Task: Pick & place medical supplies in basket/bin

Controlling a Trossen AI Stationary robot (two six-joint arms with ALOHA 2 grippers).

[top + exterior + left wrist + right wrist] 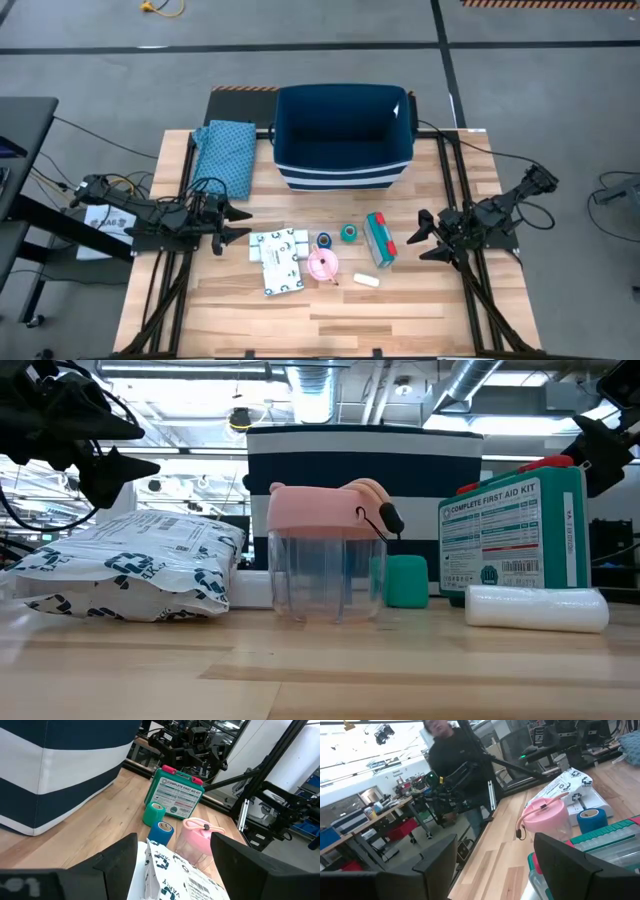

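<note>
Nearest the low camera, at lower right, lies a white tube (pixel 537 608); centre frame stands a clear cup with a pink lid (pixel 325 550) (it looks empty). Lower left sits a white packet (pixel 125 572) with dark print too small to read. Right of the cup stand a teal roll (pixel 405 581) and a teal-and-red box (pixel 515 530) reading "COMPLETE FIRST AID KIT". Behind them, upper centre, rises the navy striped bin (pixel 343 135); from above its inside looks bare. A blue roll (pixel 324 241) shows in the high view. Left gripper (pixel 235 222) at left centre and right gripper (pixel 423 237) at right centre both stand open, holding nothing.
</note>
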